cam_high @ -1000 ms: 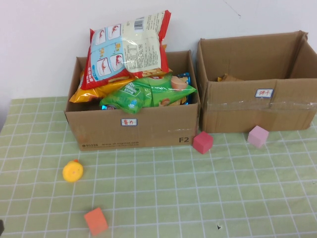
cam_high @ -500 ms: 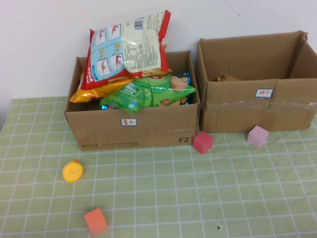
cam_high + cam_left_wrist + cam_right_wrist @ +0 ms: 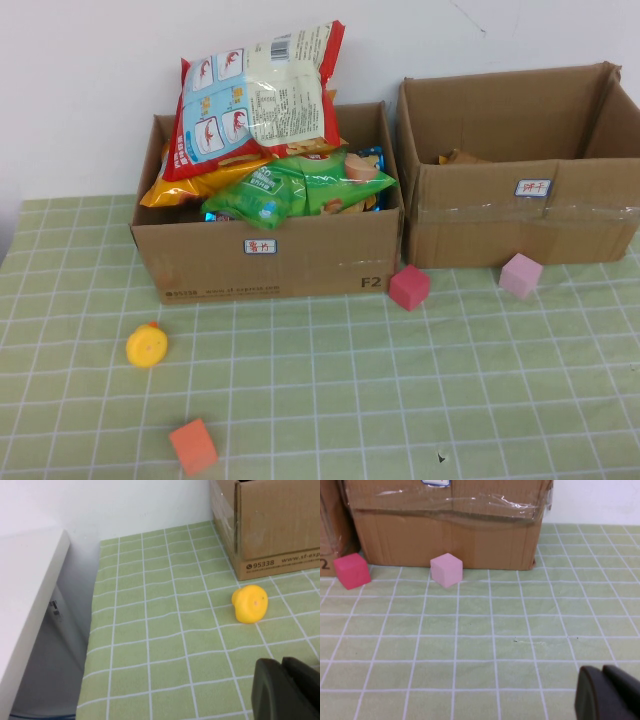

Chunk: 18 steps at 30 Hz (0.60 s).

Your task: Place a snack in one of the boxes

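The left claw (image 3: 287,690) hangs well above the green-checked worktop (image 3: 400,380), its fingers pressed together on nothing, near a yellow duck toy (image 3: 249,603) and the corner of the left carton (image 3: 270,525). The right claw (image 3: 609,694) also sits well above the worktop, out in front of the taped box (image 3: 445,525), well apart from the pale pink cube (image 3: 446,569) and the red cube (image 3: 352,570); its fingers are shut on nothing. Neither arm shows in the high view.

The snack (image 3: 462,157) appears to lie already inside the taped box (image 3: 520,215), only a brown corner peeking above the front wall, so the task looks finished or nearly so.

The risks from here are small ones. A low sweep by the left claw could knock the duck or nudge the left carton (image 3: 270,255), and the big red-and-white bag (image 3: 255,95), piled high and leaning, could then slide out. The right claw, moving forward, could push a cube against the box.
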Motion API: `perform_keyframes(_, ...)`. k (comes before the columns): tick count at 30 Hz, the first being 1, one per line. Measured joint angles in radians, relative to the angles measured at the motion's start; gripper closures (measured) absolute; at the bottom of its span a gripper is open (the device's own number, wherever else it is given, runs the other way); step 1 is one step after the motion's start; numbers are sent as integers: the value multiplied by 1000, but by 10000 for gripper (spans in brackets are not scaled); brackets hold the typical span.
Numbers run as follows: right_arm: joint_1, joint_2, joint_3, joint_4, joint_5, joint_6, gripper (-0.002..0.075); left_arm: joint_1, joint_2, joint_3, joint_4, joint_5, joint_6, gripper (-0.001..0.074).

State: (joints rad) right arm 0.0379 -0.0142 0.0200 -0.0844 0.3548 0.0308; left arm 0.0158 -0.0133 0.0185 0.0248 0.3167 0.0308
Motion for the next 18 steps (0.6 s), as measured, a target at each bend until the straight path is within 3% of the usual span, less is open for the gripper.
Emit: perform_keyframes(18, 0, 0, 0, 0, 0, 0, 728, 0, 0, 0, -2, 0, 8, 736)
